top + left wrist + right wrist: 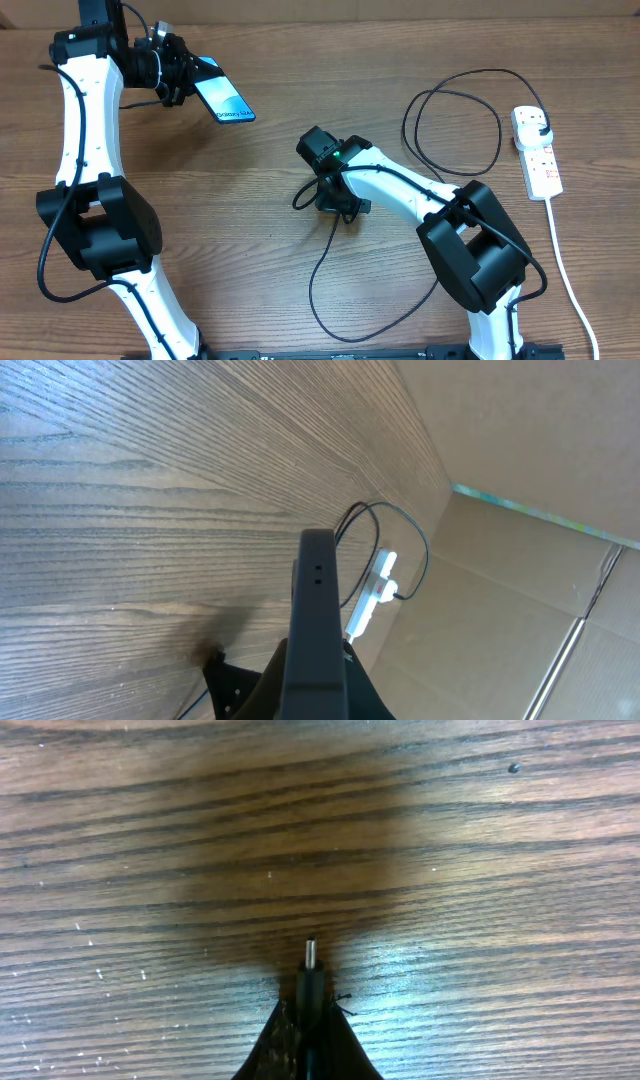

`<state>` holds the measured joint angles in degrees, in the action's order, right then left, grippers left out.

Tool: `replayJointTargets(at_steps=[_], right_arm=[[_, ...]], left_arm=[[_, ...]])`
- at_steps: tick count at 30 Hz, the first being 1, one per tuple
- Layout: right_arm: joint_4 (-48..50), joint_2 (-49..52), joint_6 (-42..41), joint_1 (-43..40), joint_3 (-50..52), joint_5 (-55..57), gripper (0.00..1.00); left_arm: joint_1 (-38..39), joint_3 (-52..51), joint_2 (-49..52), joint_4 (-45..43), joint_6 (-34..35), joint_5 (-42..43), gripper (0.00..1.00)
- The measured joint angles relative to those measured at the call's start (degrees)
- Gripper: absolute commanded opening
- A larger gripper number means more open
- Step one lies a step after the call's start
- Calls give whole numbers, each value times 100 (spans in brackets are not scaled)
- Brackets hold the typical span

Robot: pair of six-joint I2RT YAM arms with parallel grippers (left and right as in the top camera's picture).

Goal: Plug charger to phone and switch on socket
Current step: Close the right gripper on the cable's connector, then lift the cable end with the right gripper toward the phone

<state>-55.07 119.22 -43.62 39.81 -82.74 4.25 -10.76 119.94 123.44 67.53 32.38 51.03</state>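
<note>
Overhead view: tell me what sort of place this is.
Probably a robot lab test bench: two robot arms at a wood-grain table, plain cardboard walls beside it, and a white socket.

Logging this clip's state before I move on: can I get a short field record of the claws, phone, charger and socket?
left claw: shut on the phone, held in the air, screen lit
right claw: shut on the charger just behind its connector tip
phone and tip: apart, not yet joined
socket: far right, white plug already in it
switch state: too small to tell
</note>
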Motion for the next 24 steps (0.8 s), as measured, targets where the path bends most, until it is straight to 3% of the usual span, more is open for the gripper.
replayJointTargets(at_steps=[12, 24], right_arm=[[76, -48, 496, -693, -407, -1440, 4], [1419, -520, 1067, -1473, -450, -4444, 4]], left_arm=[[0, 0, 0, -415, 66, 354, 4], [0, 0, 0, -1899, 612, 1322, 5]])
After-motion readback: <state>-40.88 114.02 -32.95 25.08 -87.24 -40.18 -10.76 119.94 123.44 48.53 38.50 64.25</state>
